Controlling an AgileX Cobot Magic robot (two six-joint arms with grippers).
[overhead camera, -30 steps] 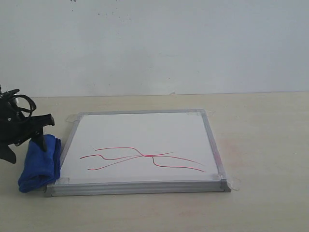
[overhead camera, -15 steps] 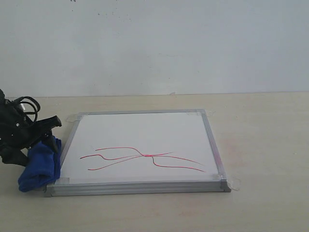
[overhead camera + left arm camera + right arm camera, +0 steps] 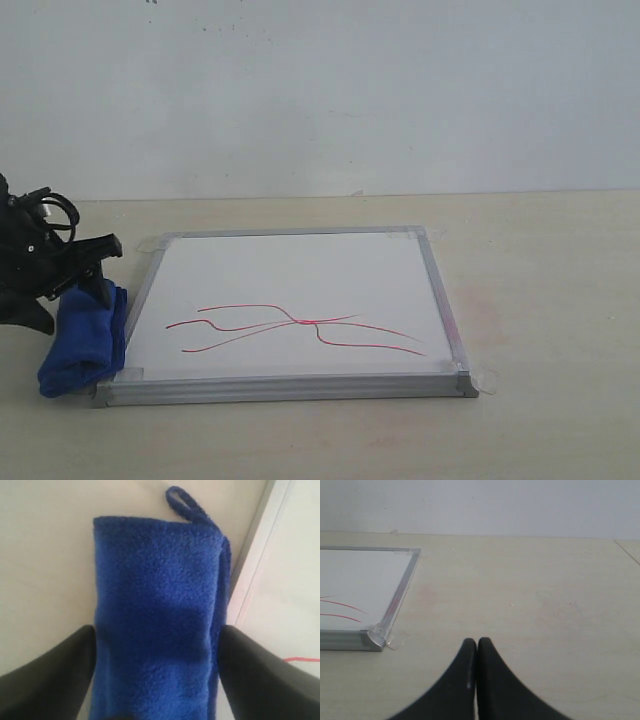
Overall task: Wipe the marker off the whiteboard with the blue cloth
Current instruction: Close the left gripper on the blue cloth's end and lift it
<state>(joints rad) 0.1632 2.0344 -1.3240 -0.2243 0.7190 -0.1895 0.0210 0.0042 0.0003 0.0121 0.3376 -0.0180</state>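
Deep blue cloth (image 3: pixel 157 615), thin red marker lines (image 3: pixel 305 320) crossing, white whiteboard (image 3: pixel 290 270), silver frame (image 3: pixel 290 386), pale beige table (image 3: pixel 540 300)

A: Free room?
B: The beige tabletop (image 3: pixel 540 300) right of the rectangular white silver-framed whiteboard (image 3: pixel 300 270) is a wide open pass. The black right tool (image 3: pixel 477 642) sits over it, jaws pressed together.
A: Board itself?
B: Flat, only a thin raised frame.
A: Left side?
B: Tight. The deep-blue folded microfibre cloth (image 3: pixel 85 345) lies just beside the frame. The black left tool (image 3: pixel 72 290) straddles it, jaws spread. The pale wall (image 3: pixel 320 90) closes the far edge.
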